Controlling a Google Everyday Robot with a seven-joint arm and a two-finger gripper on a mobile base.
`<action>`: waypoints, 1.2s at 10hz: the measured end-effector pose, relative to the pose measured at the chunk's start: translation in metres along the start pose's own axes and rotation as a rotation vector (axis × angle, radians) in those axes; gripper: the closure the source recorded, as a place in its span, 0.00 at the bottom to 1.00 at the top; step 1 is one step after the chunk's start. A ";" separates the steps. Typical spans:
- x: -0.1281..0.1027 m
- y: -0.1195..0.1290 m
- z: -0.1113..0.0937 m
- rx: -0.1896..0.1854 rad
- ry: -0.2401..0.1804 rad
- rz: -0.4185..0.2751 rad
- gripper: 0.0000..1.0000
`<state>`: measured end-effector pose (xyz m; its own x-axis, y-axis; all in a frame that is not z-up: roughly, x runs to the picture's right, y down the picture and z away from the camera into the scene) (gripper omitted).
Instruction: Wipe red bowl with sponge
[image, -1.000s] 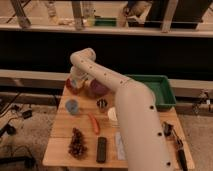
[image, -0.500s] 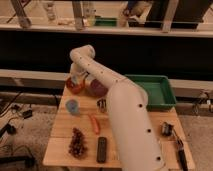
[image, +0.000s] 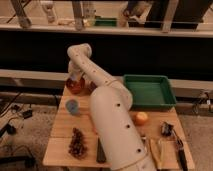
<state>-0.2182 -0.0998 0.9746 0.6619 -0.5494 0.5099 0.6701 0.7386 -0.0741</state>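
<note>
The red bowl (image: 75, 87) sits at the far left of the wooden table (image: 62, 125). My arm reaches from the near edge across the table, bends at the top and comes down onto the bowl. My gripper (image: 75, 79) is right above the bowl, at or inside its rim. The sponge does not show; it is hidden at the gripper or in the bowl. A sliver of the darker purple-maroon bowl (image: 92, 87) shows just right of the red bowl, mostly hidden behind my arm.
A green tray (image: 148, 93) stands at the back right. A blue cup (image: 72, 106) is in front of the red bowl. A brown pine cone (image: 77, 143) and a dark bar (image: 100, 150) lie near the front. An orange (image: 141, 118) and hand tools (image: 176, 142) lie right.
The arm's thick links have swung left and nearer, now covering the table's middle and the red object there. The gripper has stayed at the red bowl.
</note>
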 end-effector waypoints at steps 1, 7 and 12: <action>-0.005 -0.006 0.008 0.000 -0.009 -0.007 0.91; -0.026 -0.010 0.014 0.005 -0.036 -0.040 0.91; -0.044 0.010 -0.010 0.006 -0.045 -0.042 0.91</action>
<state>-0.2375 -0.0719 0.9426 0.6174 -0.5617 0.5508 0.6949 0.7176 -0.0472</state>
